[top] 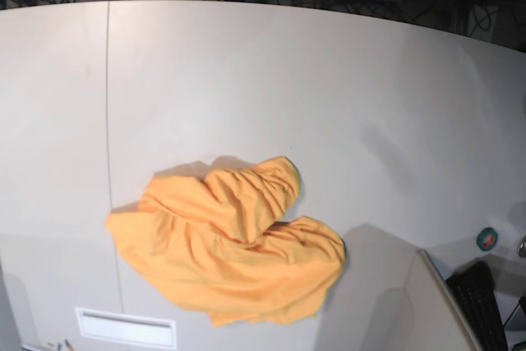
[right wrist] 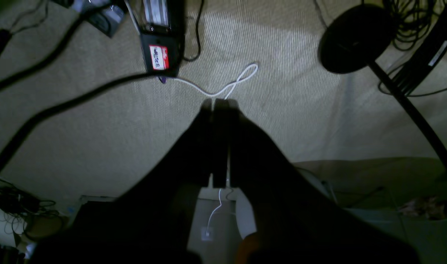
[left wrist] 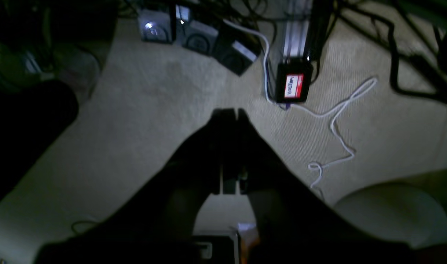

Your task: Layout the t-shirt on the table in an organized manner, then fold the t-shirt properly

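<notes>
The soft orange t-shirt [top: 226, 244] lies in a crumpled heap near the front edge of the big flat white table [top: 271, 80], just right of the thin dark line in the tabletop. The dark left gripper [left wrist: 230, 112] has its fingers pressed together on nothing, above a beige carpet floor [left wrist: 142, 121] with a thin white cord [left wrist: 337, 113]. The dark right gripper [right wrist: 220, 102] is pressed together too, holding nothing

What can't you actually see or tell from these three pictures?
- Base view: t-shirt is crumpled, so sleeves and collar stay buried in its folds; only the gripper tips of the arms show.
- Left wrist view: shut left gripper is dark; the table is out of frame.
- Right wrist view: right gripper likewise; label too blurred to read.
</notes>
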You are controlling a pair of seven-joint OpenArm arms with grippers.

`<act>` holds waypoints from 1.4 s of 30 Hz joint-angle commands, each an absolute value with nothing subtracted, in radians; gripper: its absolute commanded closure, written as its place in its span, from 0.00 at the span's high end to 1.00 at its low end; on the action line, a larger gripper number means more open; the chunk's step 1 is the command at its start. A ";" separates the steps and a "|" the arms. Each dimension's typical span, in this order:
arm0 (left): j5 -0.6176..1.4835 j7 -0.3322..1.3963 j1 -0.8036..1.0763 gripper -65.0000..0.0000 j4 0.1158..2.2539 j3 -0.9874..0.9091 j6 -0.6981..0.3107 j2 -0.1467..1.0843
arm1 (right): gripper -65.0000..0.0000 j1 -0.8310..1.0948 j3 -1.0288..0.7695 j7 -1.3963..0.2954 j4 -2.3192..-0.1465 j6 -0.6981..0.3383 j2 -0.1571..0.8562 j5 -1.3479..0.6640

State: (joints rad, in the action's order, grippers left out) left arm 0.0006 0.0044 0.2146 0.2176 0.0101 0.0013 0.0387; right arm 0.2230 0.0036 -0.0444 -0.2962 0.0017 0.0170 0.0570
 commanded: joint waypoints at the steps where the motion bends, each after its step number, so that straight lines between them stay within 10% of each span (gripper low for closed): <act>1: -0.005 0.007 0.228 0.00 0.219 0.012 0.007 0.044 | 0.00 0.243 0.001 -0.054 -0.291 0.005 0.024 0.058; 17: -0.007 -0.120 0.341 0.00 0.311 0.012 0.005 0.082 | 0.00 0.383 0.001 0.114 -0.381 0.005 0.024 0.058; 32: 0.005 -0.110 0.858 0.00 1.199 0.008 0.005 0.260 | 0.00 0.909 -0.007 -0.269 -1.475 0.010 0.024 0.054; 42: 0.048 0.013 0.974 0.00 1.732 -0.001 0.005 0.321 | 0.00 0.906 0.001 -0.438 -1.928 0.008 0.024 0.054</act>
